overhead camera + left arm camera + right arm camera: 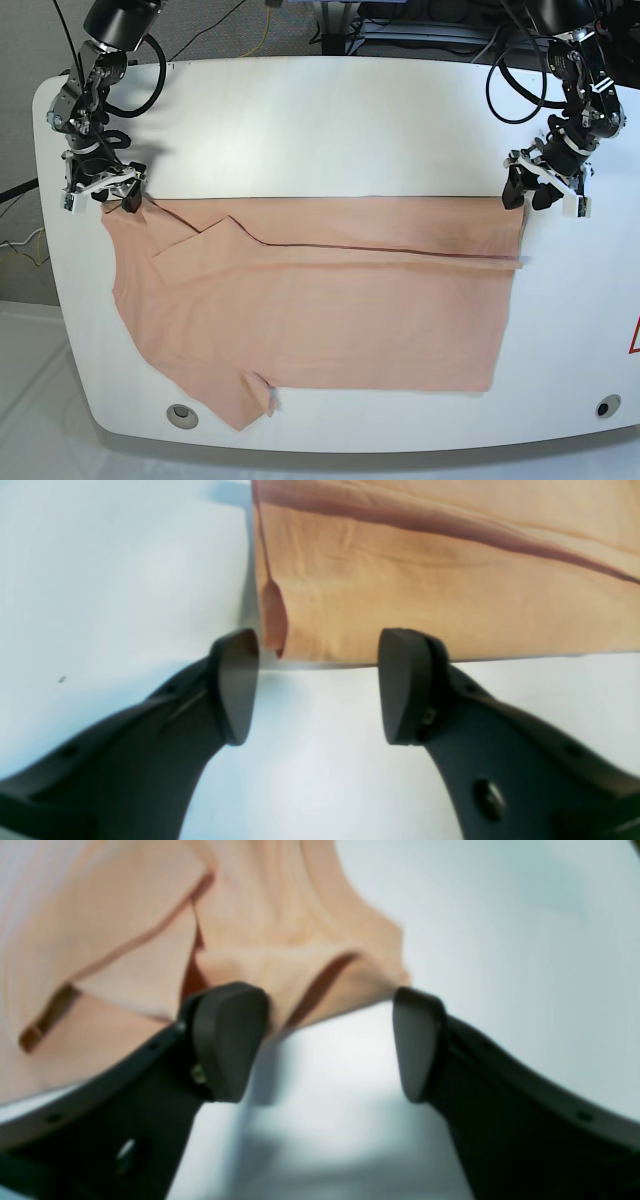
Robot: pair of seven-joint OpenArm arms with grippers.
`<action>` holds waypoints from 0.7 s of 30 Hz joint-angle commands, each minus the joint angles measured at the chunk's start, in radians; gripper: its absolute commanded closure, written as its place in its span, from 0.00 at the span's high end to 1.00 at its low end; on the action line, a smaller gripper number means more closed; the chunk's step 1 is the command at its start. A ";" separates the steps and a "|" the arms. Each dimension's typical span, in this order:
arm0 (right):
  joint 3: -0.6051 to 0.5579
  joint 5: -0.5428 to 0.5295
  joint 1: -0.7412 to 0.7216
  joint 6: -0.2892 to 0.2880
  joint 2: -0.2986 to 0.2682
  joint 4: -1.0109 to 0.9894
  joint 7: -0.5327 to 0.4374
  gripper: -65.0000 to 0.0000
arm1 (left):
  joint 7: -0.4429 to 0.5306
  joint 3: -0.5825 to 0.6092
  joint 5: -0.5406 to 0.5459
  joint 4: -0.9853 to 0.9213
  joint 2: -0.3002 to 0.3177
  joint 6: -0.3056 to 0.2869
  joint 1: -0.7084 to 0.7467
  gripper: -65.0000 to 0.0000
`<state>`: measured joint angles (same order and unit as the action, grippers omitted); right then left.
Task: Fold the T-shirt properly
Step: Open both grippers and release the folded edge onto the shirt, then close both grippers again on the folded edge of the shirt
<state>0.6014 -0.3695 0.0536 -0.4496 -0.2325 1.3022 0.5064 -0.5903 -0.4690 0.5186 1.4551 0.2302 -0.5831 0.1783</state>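
T-shirt [320, 300] flat on table [320, 120]; left pincer [318, 685] spread at corner, right pincer [330, 1042] spread, both empty.

Left tool [320, 685] jaws apart, empty; right tool [330, 1042] likewise

T-shirt [280, 930] blurred, cropped at frame edge

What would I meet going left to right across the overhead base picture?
Right gripper with open jaws, at the shirt's corner → peach T-shirt spread on the white table → left gripper, also open.
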 commanded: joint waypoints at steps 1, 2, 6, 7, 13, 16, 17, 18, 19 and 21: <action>0.004 -0.010 -0.025 -0.009 -0.018 -0.011 -0.007 0.59 | 0.029 -0.002 0.016 0.026 0.020 -0.003 -0.005 0.51; 0.002 -0.012 -0.037 -0.014 -0.017 -0.029 -0.008 0.58 | 0.027 -0.006 0.022 0.025 0.021 -0.003 -0.004 0.52; -0.001 -0.020 -0.064 -0.024 -0.020 -0.079 -0.011 0.60 | 0.022 -0.010 0.032 0.028 0.026 -0.004 -0.002 0.54; -0.001 -0.022 -0.069 -0.026 -0.021 -0.089 -0.011 0.61 | 0.022 -0.011 0.034 0.029 0.027 -0.005 -0.001 0.54; -0.002 -0.037 -0.102 -0.047 -0.023 -0.150 -0.020 0.61 | 0.024 -0.012 0.025 0.020 0.026 0.000 -0.004 0.54; -0.005 -0.042 -0.108 -0.055 -0.023 -0.161 -0.021 0.57 | 0.024 -0.013 0.026 0.018 0.026 0.001 -0.005 0.53; -0.006 -0.043 -0.110 -0.057 -0.023 -0.164 -0.022 0.55 | 0.025 -0.014 0.027 0.018 0.026 0.001 -0.005 0.53; -0.007 -0.044 -0.111 -0.058 -0.023 -0.166 -0.022 0.51 | 0.025 -0.015 0.028 0.017 0.027 0.001 -0.005 0.52; -0.008 -0.044 -0.113 -0.059 -0.023 -0.169 -0.022 0.47 | 0.025 -0.016 0.030 0.016 0.028 0.002 -0.005 0.52; -0.008 -0.045 -0.117 -0.059 -0.023 -0.176 -0.021 0.37 | 0.023 -0.020 0.033 0.016 0.027 0.005 -0.007 0.52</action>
<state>0.5941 -0.4225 -0.0563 -0.5018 -0.2462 1.1294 0.4530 -0.5861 -0.4770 0.5320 1.4586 0.2417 -0.5766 0.1825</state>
